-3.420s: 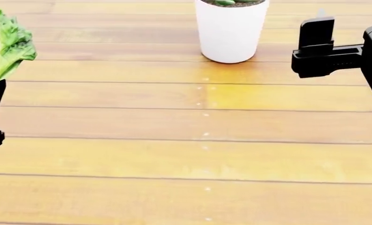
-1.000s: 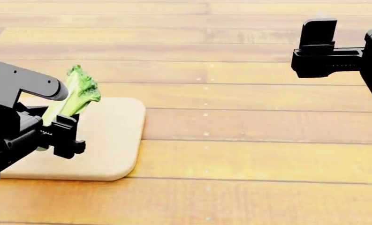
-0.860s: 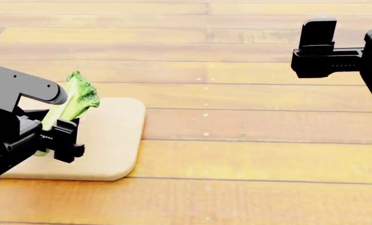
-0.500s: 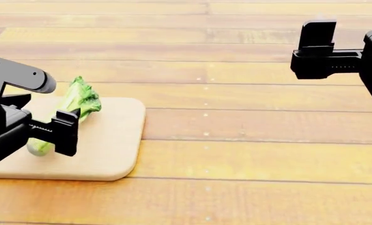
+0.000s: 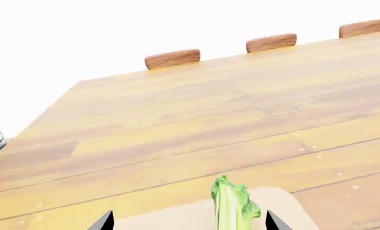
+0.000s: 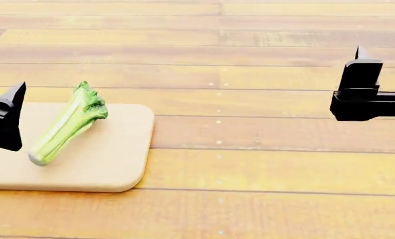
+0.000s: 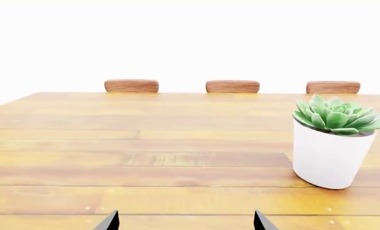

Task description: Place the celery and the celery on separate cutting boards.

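One celery (image 6: 67,124) lies on a pale cutting board (image 6: 111,164) at the left of the head view, leafy top toward the far side, whitish base toward me. My left gripper (image 5: 188,223) is open and empty; its one visible finger (image 6: 4,124) stands left of the celery, apart from it. In the left wrist view the celery (image 5: 231,208) lies on the board (image 5: 170,218) between the spread fingertips, touching neither. My right gripper (image 6: 358,62) hovers over bare table at the right; it (image 7: 184,221) is open and empty. The second celery and second board are out of view.
Orange-brown plank tabletop (image 6: 250,164). In the right wrist view a white pot with a green succulent (image 7: 329,148) stands on the table ahead, and three wooden chair backs (image 7: 233,86) line the far edge.
My left gripper opened, let go of the celery and drew back to the left; the celery now lies flat on the board. My right gripper moved lower and to the right.
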